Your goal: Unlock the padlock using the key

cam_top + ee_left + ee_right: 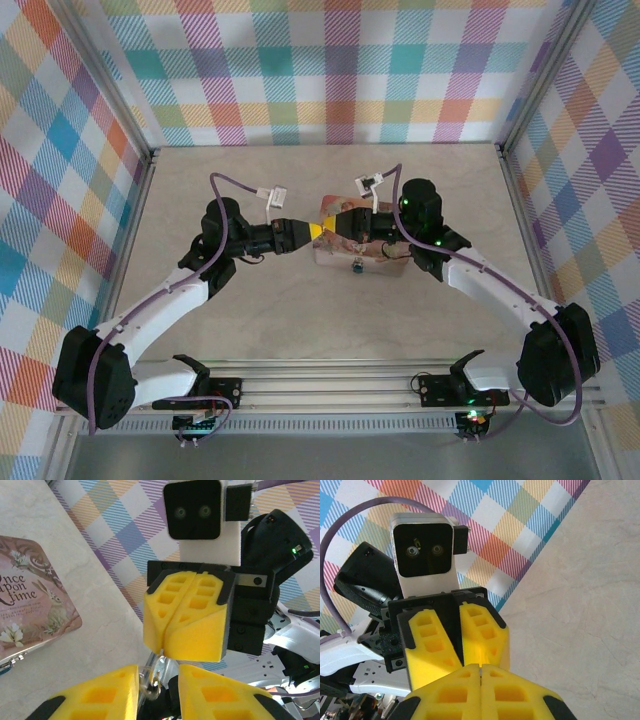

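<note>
The right gripper (pixel 481 672), jaws pressed together, meets the left gripper (pixel 158 675) above the pink tin (pixel 35 615). The left jaws stand narrow around a small metal piece (pixel 150 682), perhaps the key, seemingly for a handover. Whether they grip it, I cannot tell.

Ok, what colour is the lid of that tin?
Dusty pink, printed with white flowers, a hare and lettering. The tin shows best in the left wrist view.

Tiny teal padlock (pixel 357 267), against pink tin (pixel 35 600) (near edge)
</note>
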You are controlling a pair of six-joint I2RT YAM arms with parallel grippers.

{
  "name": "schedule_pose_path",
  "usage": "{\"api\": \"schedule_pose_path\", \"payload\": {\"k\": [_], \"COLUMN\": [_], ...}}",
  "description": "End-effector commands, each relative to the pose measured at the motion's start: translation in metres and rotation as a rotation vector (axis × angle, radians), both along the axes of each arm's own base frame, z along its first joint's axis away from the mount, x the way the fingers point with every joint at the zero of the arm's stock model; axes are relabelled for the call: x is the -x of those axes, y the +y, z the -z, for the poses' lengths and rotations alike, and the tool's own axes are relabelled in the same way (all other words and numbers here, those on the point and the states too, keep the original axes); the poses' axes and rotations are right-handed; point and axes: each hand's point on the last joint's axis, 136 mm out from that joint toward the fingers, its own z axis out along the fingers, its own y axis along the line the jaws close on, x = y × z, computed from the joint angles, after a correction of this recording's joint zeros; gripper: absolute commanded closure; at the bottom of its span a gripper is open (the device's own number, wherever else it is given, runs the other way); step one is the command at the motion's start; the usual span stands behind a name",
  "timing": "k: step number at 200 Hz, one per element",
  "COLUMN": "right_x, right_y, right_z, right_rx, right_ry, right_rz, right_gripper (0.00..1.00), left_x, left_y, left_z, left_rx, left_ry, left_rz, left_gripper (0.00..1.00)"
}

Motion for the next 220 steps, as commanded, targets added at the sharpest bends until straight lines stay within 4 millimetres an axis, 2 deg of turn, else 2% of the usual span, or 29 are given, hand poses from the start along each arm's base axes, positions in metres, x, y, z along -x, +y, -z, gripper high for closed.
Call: {"api": "schedule_pose_path", "payload": {"k": [1, 42, 187, 220], "right_x": [0.0031, 0.0027, 0.0027, 0.0027], "right_y": [0.0013, 0.0019, 0.0041, 0.0043], "right_z": [-0.0059, -0.0058, -0.0072, -0.0075], "right_rx": [-0.024, -0.026, -0.034, -0.035], "right_ry": [-0.028, -0.028, -0.022, -0.022], "right_rz": [-0.018, -0.02, -0.032, -0.034], "right_gripper": [1.0, 1.0, 1.0, 1.0], "left_x": [0.0069, 0.0061, 0.0049, 0.0061], "left_y": [-0.001, -0.002, -0.007, -0.0068], "left_z": [-0.0246, -0.0222, -0.0227, -0.0258], "left_rx": [0.034, 0.03, 0.033, 0.038], "left_ry": [-0.086, -0.079, -0.078, -0.086], "left_rz": [0.014, 0.018, 0.035, 0.038], "left_gripper": [0.71, 0.78, 0.79, 0.84]}}
